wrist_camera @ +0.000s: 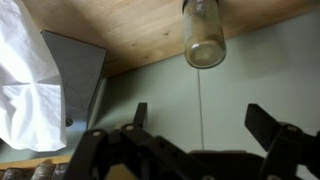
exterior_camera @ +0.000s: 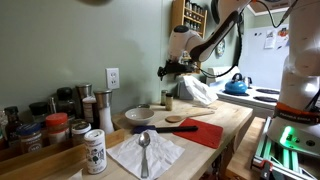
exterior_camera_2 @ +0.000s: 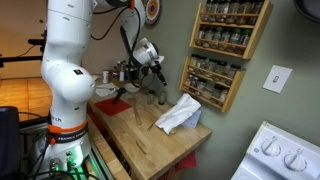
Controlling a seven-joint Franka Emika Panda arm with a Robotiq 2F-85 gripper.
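My gripper (wrist_camera: 200,120) is open, its two dark fingers spread wide with only the pale wall showing between them. In the wrist view a small clear glass jar (wrist_camera: 204,35) stands on the wooden counter (wrist_camera: 130,35) in line with the gap between the fingers and some way off from them. In both exterior views the gripper (exterior_camera: 168,72) (exterior_camera_2: 152,75) hovers above the counter near the wall, just over the jar (exterior_camera: 168,100). A crumpled white cloth (exterior_camera: 197,90) (exterior_camera_2: 178,115) (wrist_camera: 25,80) lies beside it.
A spice rack (exterior_camera_2: 225,45) hangs on the wall. A blue kettle (exterior_camera: 236,86) sits on the stove. On the counter are a wooden spoon (exterior_camera: 180,120), a red cutting mat (exterior_camera: 205,132), a bowl (exterior_camera: 139,115), a metal spoon on a napkin (exterior_camera: 145,150) and several spice bottles (exterior_camera: 50,125).
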